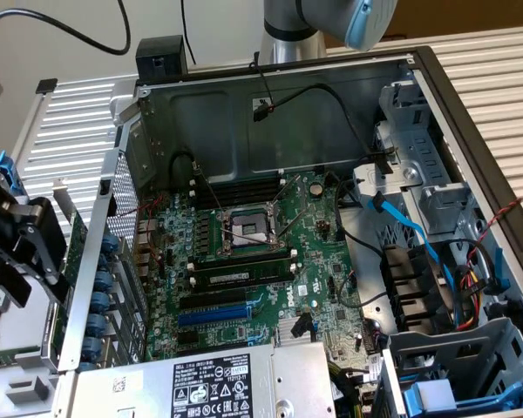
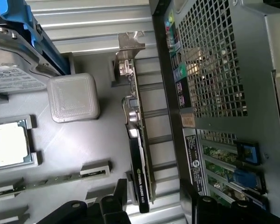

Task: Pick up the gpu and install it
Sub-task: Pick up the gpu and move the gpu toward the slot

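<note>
Gripper (image 2: 155, 207) spread wide, holding nothing. The gpu (image 2: 139, 154) stands on edge straight ahead of it, in line with the gap between the fingers and just beside the computer case (image 2: 214, 70). I judge it light and stiff but fragile. Best grip is across the black cooler block, not the thin board.

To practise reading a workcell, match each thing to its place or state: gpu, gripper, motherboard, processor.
Things: 1 gpu; 2 gripper; 3 motherboard; 4 processor.
States: A inside the case; B open; C flat in a tray pocket; D on edge outside the case.
Pairs: 1-D, 2-B, 3-A, 4-C.
</note>
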Robot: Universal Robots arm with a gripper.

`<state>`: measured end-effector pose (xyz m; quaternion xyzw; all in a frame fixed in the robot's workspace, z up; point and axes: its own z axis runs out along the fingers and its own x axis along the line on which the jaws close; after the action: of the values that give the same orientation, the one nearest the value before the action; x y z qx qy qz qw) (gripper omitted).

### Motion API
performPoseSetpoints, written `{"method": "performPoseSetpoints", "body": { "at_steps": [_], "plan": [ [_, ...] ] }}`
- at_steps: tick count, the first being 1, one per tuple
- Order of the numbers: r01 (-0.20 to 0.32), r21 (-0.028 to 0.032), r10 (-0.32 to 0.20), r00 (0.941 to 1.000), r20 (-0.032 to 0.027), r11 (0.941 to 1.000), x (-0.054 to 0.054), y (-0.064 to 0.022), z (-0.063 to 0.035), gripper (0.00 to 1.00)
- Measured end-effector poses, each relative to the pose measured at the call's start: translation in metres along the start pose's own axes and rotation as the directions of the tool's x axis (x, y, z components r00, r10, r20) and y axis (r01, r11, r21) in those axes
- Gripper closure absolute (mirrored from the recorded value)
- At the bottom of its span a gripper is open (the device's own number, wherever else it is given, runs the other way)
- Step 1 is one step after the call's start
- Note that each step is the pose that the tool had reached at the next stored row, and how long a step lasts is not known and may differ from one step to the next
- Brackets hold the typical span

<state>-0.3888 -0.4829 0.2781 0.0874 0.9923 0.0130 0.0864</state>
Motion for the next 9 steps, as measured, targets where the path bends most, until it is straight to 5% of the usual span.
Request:
{"method": "performPoseSetpoints", "body": {
  "at_steps": [3, 4, 7, 9],
  "plan": [
    [0.0, -0.0003, 0.0, 1.0, 0.0, 1.0, 0.0, 0.0001, 0.0, 0.43],
    [-0.001, -0.0046, 0.001, 1.0, -0.0006, 1.0, 0.0001, 0.0, 0.0002, 0.43],
    [-0.008, -0.0425, 0.008, 0.9999, -0.0075, 0.9991, 0.0001, 0.0, 0.0002, 0.43],
    [-0.008, -0.0439, 0.008, 0.9999, -0.0081, 0.999, 0.0001, 0.0001, 0.0002, 0.43]
  ]
}}
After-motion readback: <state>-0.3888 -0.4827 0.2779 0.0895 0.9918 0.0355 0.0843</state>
